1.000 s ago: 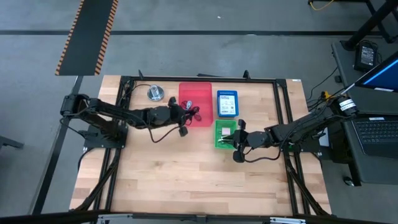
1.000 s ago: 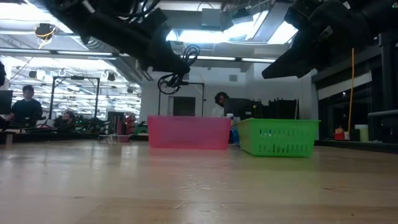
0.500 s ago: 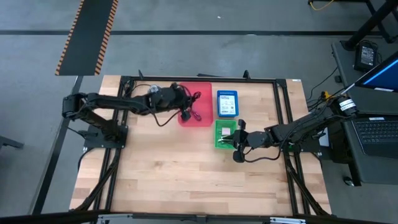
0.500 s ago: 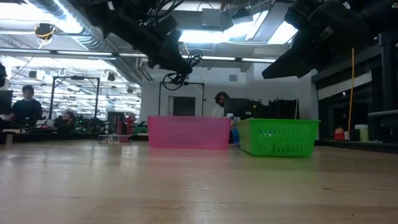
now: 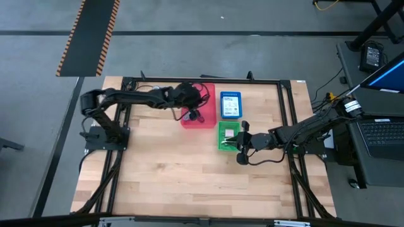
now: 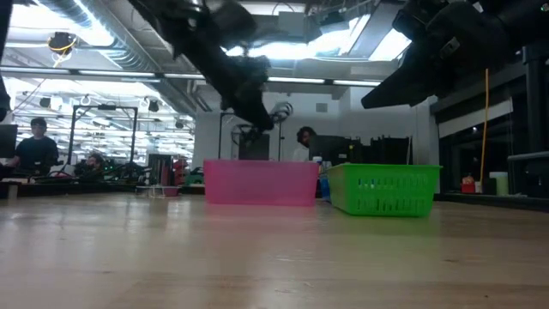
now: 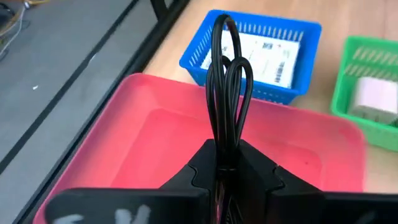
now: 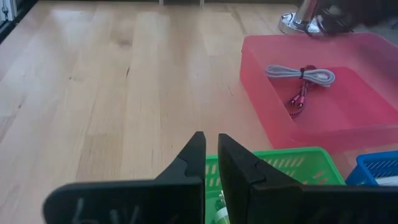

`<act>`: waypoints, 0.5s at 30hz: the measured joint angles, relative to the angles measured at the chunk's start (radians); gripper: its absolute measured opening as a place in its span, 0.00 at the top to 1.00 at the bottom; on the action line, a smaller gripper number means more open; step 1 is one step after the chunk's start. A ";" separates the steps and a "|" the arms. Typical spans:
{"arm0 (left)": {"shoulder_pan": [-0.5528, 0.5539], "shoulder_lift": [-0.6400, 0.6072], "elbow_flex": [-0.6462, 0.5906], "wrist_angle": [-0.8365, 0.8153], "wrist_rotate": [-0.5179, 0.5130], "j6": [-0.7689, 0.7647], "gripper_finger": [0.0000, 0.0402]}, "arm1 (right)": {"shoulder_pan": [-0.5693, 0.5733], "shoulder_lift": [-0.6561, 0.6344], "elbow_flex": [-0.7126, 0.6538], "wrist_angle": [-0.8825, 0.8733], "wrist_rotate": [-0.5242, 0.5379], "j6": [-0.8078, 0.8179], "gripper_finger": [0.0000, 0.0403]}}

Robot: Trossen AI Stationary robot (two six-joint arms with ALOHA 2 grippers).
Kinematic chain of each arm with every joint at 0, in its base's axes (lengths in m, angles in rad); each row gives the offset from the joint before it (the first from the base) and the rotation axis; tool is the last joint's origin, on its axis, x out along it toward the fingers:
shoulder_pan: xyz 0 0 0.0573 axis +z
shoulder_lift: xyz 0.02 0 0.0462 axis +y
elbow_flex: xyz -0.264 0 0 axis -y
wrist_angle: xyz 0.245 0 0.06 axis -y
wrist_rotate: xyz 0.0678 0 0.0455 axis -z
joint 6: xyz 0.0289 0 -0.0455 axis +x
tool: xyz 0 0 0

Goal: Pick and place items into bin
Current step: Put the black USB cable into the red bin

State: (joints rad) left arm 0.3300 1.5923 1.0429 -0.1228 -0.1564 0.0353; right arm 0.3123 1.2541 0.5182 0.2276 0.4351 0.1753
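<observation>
While the wooden table (image 5: pixel 189 170) lies mostly bare toward its near edge, the high view shows the left gripper (image 5: pixel 197 101) over the red bin (image 5: pixel 205 120), with the blue basket (image 5: pixel 230 105) and green basket (image 5: pixel 226 140) just beside it, and the right gripper (image 5: pixel 240 151) by the green basket. At table height, a lit workshop with a person (image 6: pixel 36 146) lies beyond. From the left wrist, the gripper is clenched on a looped black cable (image 7: pixel 227 87) above the red bin. From the right wrist, the fingers (image 8: pixel 193 163) stand nearly together, gripping nothing; a grey and pink cable (image 8: pixel 301 84) lies in the bin.
</observation>
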 joint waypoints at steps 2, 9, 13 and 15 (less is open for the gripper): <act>0.010 0.052 0.030 0.001 0.006 0.017 0.92 | 0.000 0.000 0.000 0.001 0.000 0.000 0.94; 0.050 0.191 0.118 -0.049 0.006 0.096 0.92 | 0.000 0.000 0.000 0.000 0.000 0.002 0.94; 0.073 0.237 0.130 -0.072 0.002 0.101 0.91 | 0.000 0.000 0.000 -0.001 0.000 0.002 0.94; 0.082 0.252 0.130 -0.084 0.002 0.101 0.91 | 0.000 0.000 0.000 -0.002 0.000 0.002 0.94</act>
State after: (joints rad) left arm 0.4119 1.8441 1.1728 -0.2068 -0.1544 0.1363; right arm 0.3126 1.2541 0.5182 0.2259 0.4351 0.1768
